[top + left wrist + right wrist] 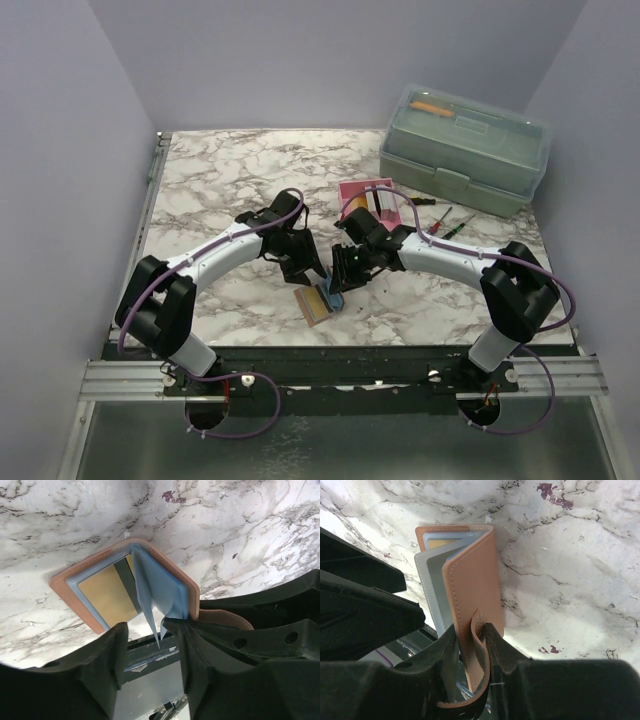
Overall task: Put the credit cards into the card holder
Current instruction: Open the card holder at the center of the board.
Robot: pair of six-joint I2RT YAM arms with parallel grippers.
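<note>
The reddish-brown card holder lies open near the table's front edge, between both grippers. In the left wrist view the card holder shows a yellow-orange card in its lower sleeve and blue plastic sleeves fanned upward. My left gripper is open, and the tip of one sleeve hangs between its fingers. My right gripper is shut on the raised cover of the card holder and its strap. More cards lie in the pink tray.
The pink tray sits behind the right gripper. Screwdrivers lie to its right. The large grey-green toolbox stands at the back right. The left gripper hovers just behind the holder. The table's front edge is close.
</note>
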